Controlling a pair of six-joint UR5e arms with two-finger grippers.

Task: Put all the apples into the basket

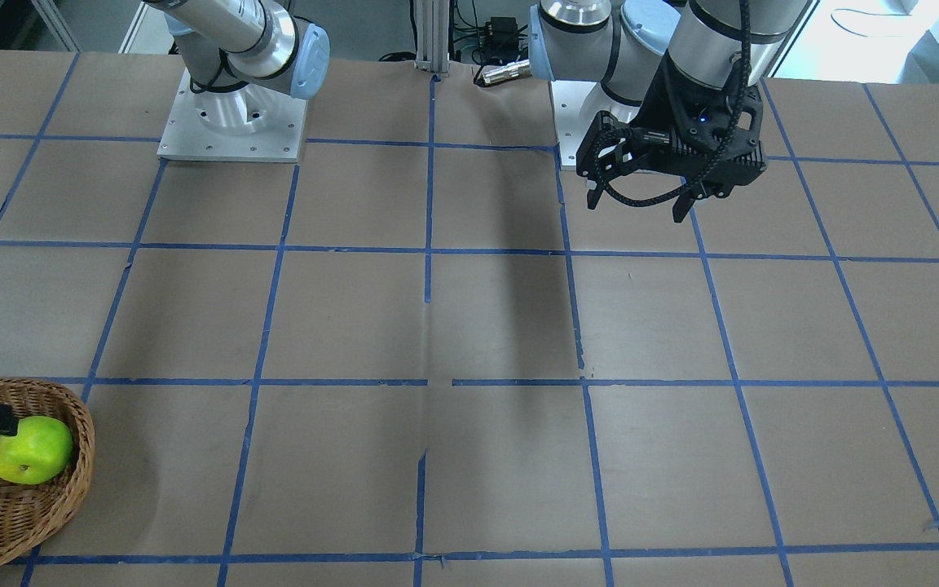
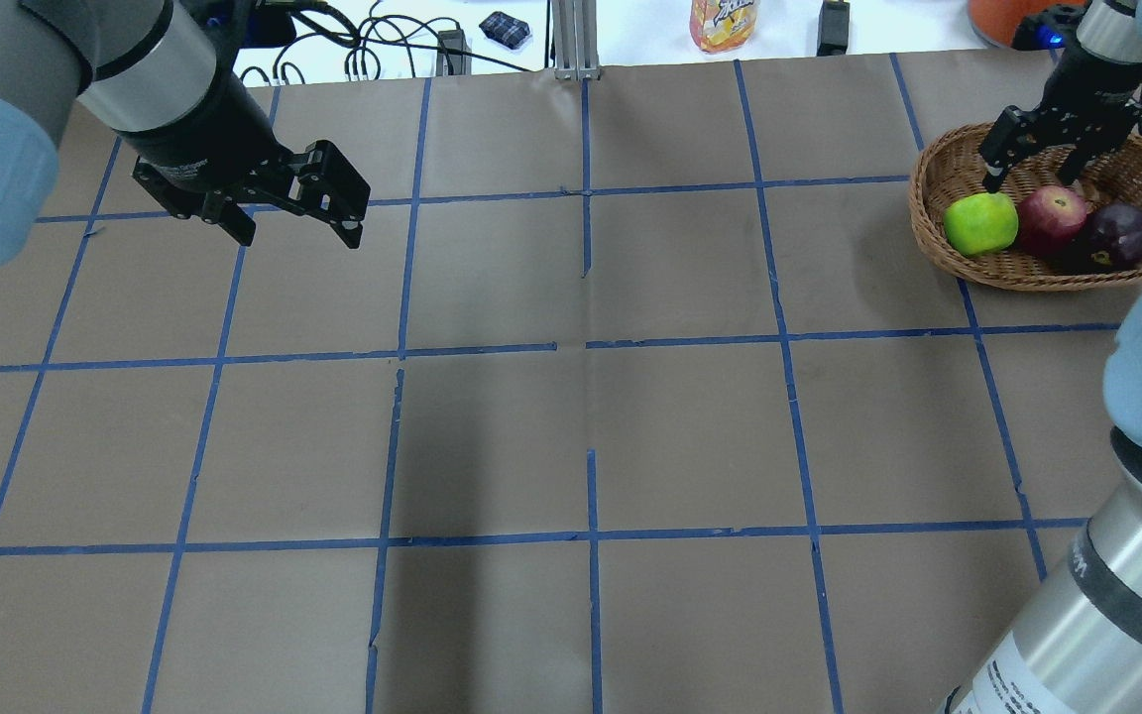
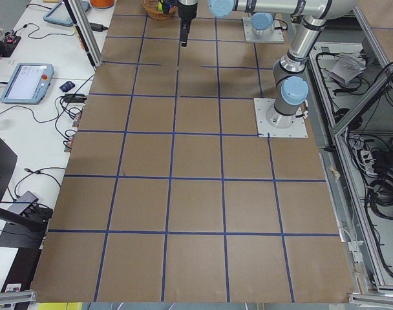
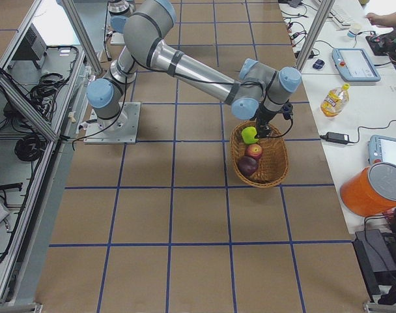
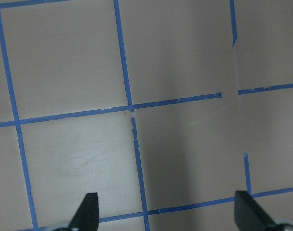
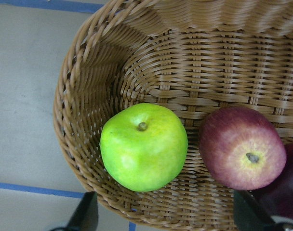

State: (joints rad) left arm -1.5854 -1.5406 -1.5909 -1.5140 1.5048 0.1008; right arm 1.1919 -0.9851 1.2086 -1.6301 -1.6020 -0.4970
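The wicker basket (image 2: 1037, 270) sits at the table's far right. In it lie the green apple (image 2: 979, 224), the red apple (image 2: 1052, 220) and the maroon apple (image 2: 1113, 236), side by side. My right gripper (image 2: 1027, 181) hovers open and empty just above the green and red apples. The right wrist view shows the green apple (image 6: 143, 147) and red apple (image 6: 243, 148) between its fingertips, with the maroon apple (image 6: 281, 192) at the edge. My left gripper (image 2: 298, 238) is open and empty above bare table at the far left. The left wrist view shows only taped table.
The brown table is marked with a grid of blue tape (image 2: 586, 347). A drink bottle (image 2: 723, 22) and cables lie beyond the far edge. An orange container (image 4: 374, 189) and tablets stand on the side bench near the basket.
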